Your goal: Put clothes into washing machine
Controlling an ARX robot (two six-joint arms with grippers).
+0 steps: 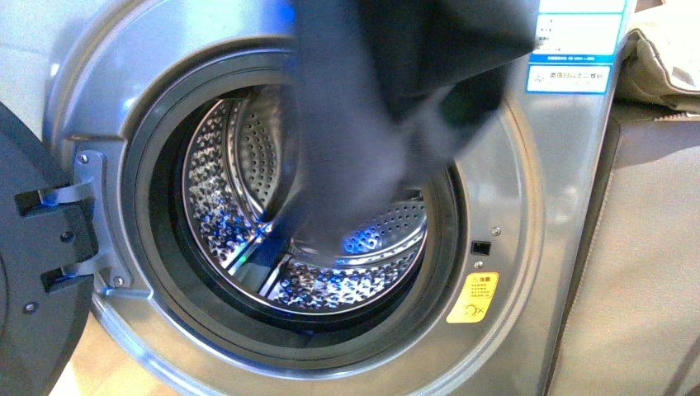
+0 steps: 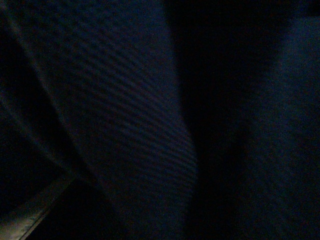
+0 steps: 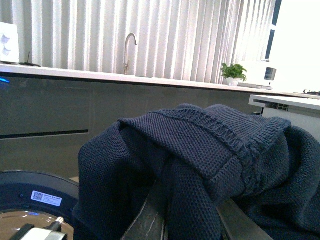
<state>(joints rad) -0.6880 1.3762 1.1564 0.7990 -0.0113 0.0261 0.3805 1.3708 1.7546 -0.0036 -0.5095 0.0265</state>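
Note:
The clothes (image 1: 363, 107), a dark navy knit garment, hang from the top of the front view down across the washing machine (image 1: 528, 247) porthole, their lower end reaching the perforated steel drum (image 1: 239, 173). In the right wrist view my right gripper (image 3: 192, 220) is shut on a bunched fold of the clothes (image 3: 200, 150), with fabric draped over both fingers (image 3: 150, 217). The left wrist view is dark, filled by dark blue fabric (image 2: 125, 115) close to the lens, and the left gripper's jaws cannot be made out. Neither arm shows in the front view.
The machine's door (image 1: 33, 272) stands open at the left on its hinge (image 1: 91, 206). A beige cloth (image 1: 660, 58) lies on top at the right. The right wrist view shows a counter with a tap (image 3: 129, 50) and a potted plant (image 3: 233, 74) behind.

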